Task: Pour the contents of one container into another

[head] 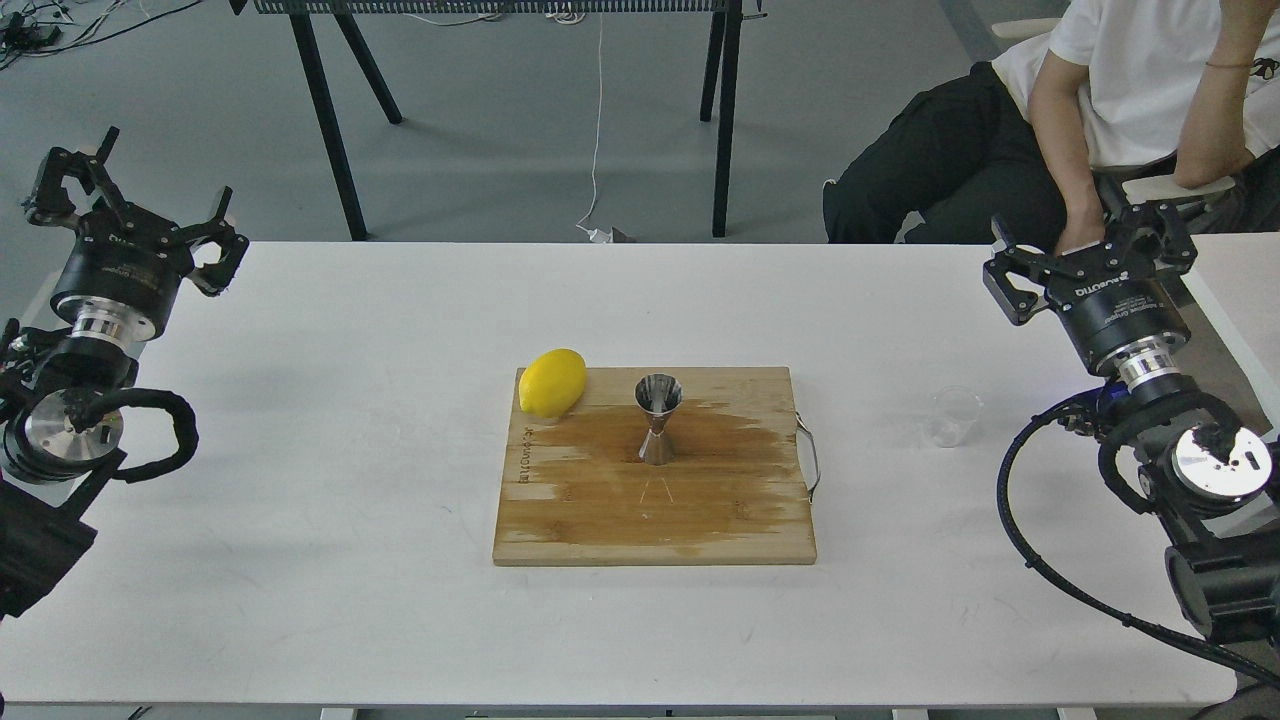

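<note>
The clear glass cup (952,416) stands upright on the white table, right of the wooden cutting board (600,520). The steel hourglass jigger (658,419) stands upright near the middle of the board, on a wet dark patch. My right gripper (1090,248) is raised near the table's far right corner, well above and behind the cup, open and empty. Over the table's far left edge my left gripper (135,195) is held up, open, holding nothing.
A yellow lemon (552,382) lies on the board's far left corner. A metal handle (810,458) sticks out of the board's right side. A seated person (1100,110) is behind the right corner. A second white table (1235,290) is at the right.
</note>
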